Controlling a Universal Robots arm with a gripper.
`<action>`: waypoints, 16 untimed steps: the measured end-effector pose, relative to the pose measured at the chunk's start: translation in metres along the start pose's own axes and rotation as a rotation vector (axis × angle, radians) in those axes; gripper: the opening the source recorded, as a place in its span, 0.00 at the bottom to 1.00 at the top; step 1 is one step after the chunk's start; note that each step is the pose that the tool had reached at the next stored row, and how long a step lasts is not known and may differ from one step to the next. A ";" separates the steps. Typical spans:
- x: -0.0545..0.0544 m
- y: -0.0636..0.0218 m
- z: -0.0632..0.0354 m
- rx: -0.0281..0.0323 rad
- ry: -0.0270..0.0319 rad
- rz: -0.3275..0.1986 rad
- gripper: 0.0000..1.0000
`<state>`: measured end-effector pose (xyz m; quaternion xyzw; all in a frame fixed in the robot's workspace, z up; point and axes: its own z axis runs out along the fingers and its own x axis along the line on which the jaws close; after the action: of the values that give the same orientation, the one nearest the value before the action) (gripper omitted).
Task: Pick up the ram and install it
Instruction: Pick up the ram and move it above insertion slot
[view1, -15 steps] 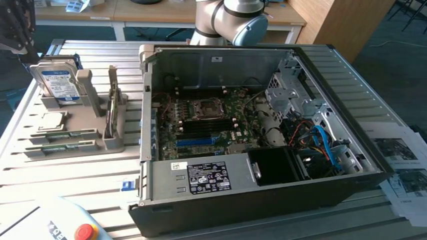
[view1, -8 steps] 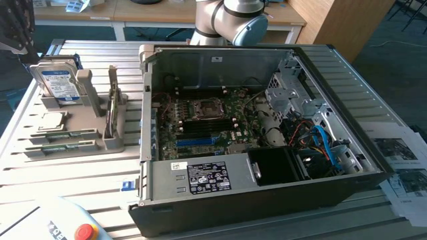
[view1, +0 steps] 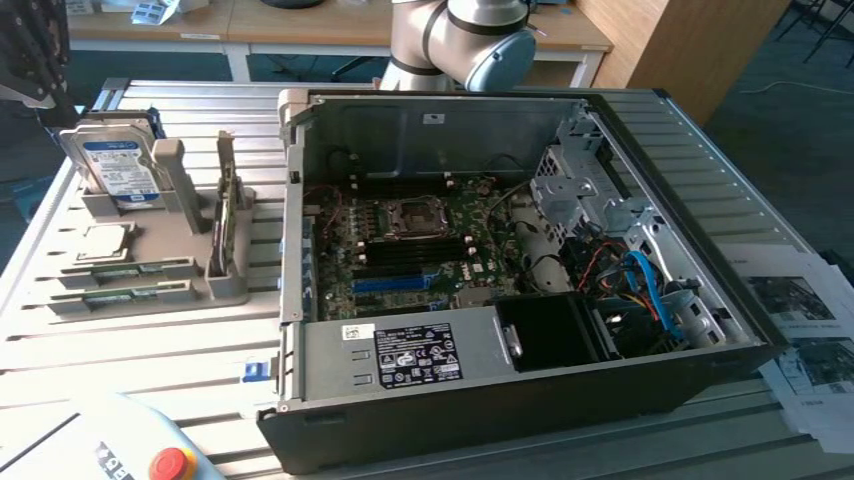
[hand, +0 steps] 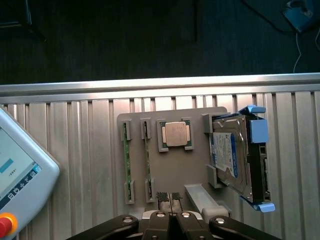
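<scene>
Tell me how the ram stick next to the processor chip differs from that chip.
The ram stick is long, narrow and green; the processor chip is square and silver. The stick is held at both ends; the chip sits in a square frame. Both rest in the grey holder.

Open PC case (view1: 534, 425) sits on the slatted metal table (view1: 134, 350), motherboard (view1: 454, 230) exposed. Grey holder (view1: 187, 200) beside it carries an upright hard drive (view1: 118, 165) and a silver processor chip (hand: 176, 134). Teach pendant (view1: 114, 450) nearby.
</scene>
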<state>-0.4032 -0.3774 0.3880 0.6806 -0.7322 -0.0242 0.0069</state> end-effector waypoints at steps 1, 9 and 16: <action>0.000 0.0000 0.0002 0.0000 0.0000 0.000 0.10; 0.000 -0.0005 0.0122 0.0003 0.0022 0.000 0.10; 0.001 -0.0011 0.0249 0.0003 0.0026 0.000 0.10</action>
<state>-0.4033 -0.3774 0.3630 0.6806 -0.7322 -0.0232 0.0078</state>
